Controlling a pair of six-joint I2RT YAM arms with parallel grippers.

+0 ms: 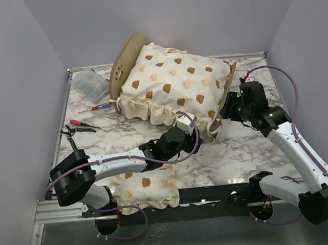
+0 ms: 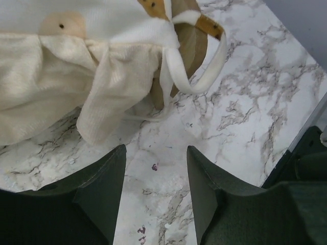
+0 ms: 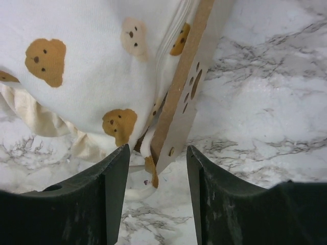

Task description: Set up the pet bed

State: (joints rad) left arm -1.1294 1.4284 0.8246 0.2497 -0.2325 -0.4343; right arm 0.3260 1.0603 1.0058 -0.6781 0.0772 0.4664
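Note:
The pet bed stands at the back middle of the table, with its rounded headboard (image 1: 126, 58) at the left and its low footboard (image 1: 228, 87) at the right. A big cream bear-print cushion (image 1: 172, 79) lies on it and hides the base. My left gripper (image 1: 188, 131) is open just in front of the cushion's near ruffle (image 2: 110, 87), over bare marble (image 2: 156, 149). A white strap loop (image 2: 204, 76) hangs by the footboard corner. My right gripper (image 3: 157, 149) is open at the footboard (image 3: 186, 102), whose lower corner sits between and just beyond the fingertips. A small matching pillow (image 1: 143, 187) lies near the front edge.
A clear plastic box (image 1: 90, 86), a red-handled tool (image 1: 97, 106) and pliers (image 1: 76, 127) lie at the back left. Grey walls close in the table on three sides. A metal rail (image 1: 159, 201) runs along the near edge.

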